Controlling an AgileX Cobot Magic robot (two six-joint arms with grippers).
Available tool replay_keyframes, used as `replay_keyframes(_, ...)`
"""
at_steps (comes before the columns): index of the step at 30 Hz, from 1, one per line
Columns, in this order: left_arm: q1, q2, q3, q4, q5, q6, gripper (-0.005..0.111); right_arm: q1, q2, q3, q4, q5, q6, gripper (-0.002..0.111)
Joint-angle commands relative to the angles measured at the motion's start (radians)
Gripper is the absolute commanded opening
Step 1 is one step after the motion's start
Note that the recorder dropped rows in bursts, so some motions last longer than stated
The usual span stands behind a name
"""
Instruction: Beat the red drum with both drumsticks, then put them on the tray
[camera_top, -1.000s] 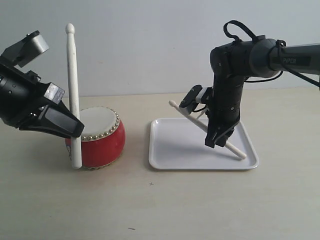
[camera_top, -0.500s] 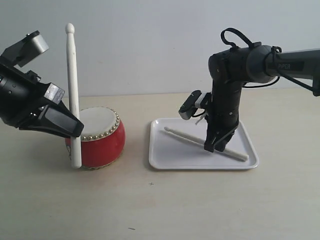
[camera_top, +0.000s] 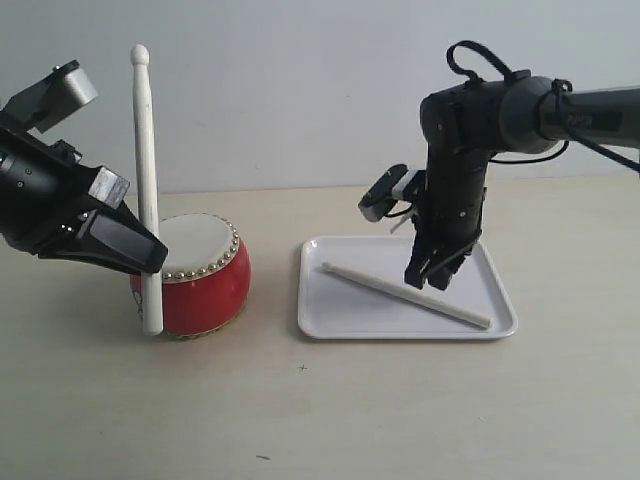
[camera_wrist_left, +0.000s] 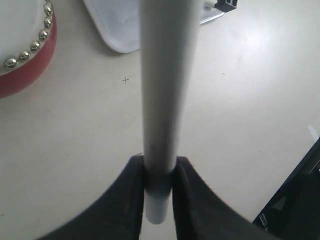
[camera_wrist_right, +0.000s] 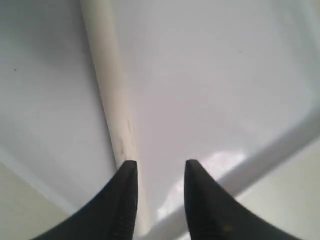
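The red drum (camera_top: 200, 275) with its cream skin stands on the table at the left; its studded rim (camera_wrist_left: 22, 45) also shows in the left wrist view. My left gripper (camera_top: 150, 262) is shut on a drumstick (camera_top: 146, 180) held upright just in front of the drum; the stick (camera_wrist_left: 162, 90) sits pinched between the black fingers (camera_wrist_left: 125, 200). The other drumstick (camera_top: 405, 293) lies flat and diagonal in the white tray (camera_top: 330, 325). My right gripper (camera_top: 428, 278) hovers just above it, open, with nothing between its fingers (camera_wrist_right: 200, 195); the stick (camera_wrist_right: 110, 100) lies beside one fingertip.
The tray's raised rim (camera_wrist_right: 270, 160) runs close under the right gripper. A corner of the tray (camera_wrist_left: 112, 30) shows in the left wrist view. Pale tabletop stretches in front of drum and tray, with a white wall behind.
My right gripper lowered the tilted drumstick flat into the tray, opened and let it go, then rose slightly. The left arm and its upright stick have not moved.
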Motion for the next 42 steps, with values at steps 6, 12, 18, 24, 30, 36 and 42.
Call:
replay_keyframes(6,-0.017,-0.01,0.075,-0.264,-0.068,-0.003,0.0,-0.164,-0.369,0.308,0.238,-0.011,0.246,0.0)
replay_keyframes(12,-0.082,-0.01,0.239,-0.487,-0.063,0.181,0.0,-0.197,-0.664,0.664,0.625,-0.179,-0.065,0.0)
replay_keyframes(18,-0.084,-0.009,0.404,-0.464,-0.126,0.151,0.0,-0.195,-0.744,0.666,0.684,-0.102,-0.057,0.0)
replay_keyframes(24,-0.101,0.009,0.426,-0.461,-0.126,0.166,0.0,-0.195,-0.727,0.666,0.819,-0.095,-0.133,0.003)
replay_keyframes(30,-0.163,0.009,0.426,-0.521,-0.075,0.309,0.0,-0.195,-0.635,0.666,1.158,0.003,-0.422,0.02)
replay_keyframes(36,-0.163,0.009,0.426,-0.572,-0.047,0.358,0.0,-0.193,-0.524,0.666,1.278,0.081,-0.52,0.034)
replay_keyframes(42,-0.163,0.034,0.427,-0.665,-0.018,0.41,0.0,-0.11,-0.459,0.666,1.35,0.104,-0.663,0.045)
